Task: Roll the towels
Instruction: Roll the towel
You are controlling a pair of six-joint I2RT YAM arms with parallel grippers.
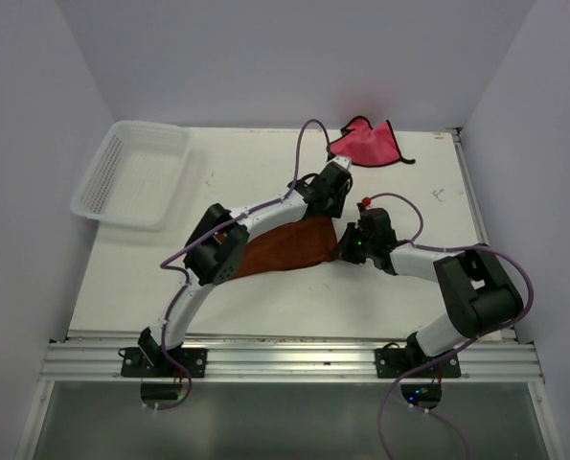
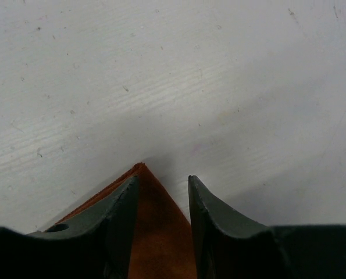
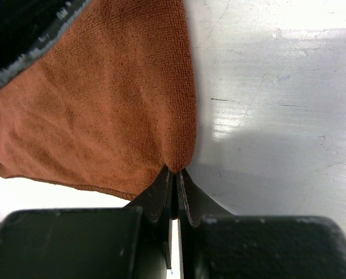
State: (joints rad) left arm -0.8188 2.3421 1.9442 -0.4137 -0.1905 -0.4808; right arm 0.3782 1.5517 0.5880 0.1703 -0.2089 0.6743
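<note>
**Near:** my right tool (image 3: 174, 171), clenched on the near right corner of the rust-brown towel (image 3: 103, 99).

**Middle:** this towel lies spread on the table (image 1: 265, 302) between my arms. Its long axis runs left to right, and it stretches leftward from both tools.

**Beyond:** my left tool (image 2: 164, 180), released, straddles the far right corner.

With both tools at the right edge, the roll would likely run leftward.

**Farthest:** the pink towel (image 1: 366, 142), at the table's back edge.

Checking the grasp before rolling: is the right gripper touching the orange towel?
Touching. The right wrist view shows the right gripper closed tight on a corner of the orange towel, with the cloth pinched between its fingertips.
</note>
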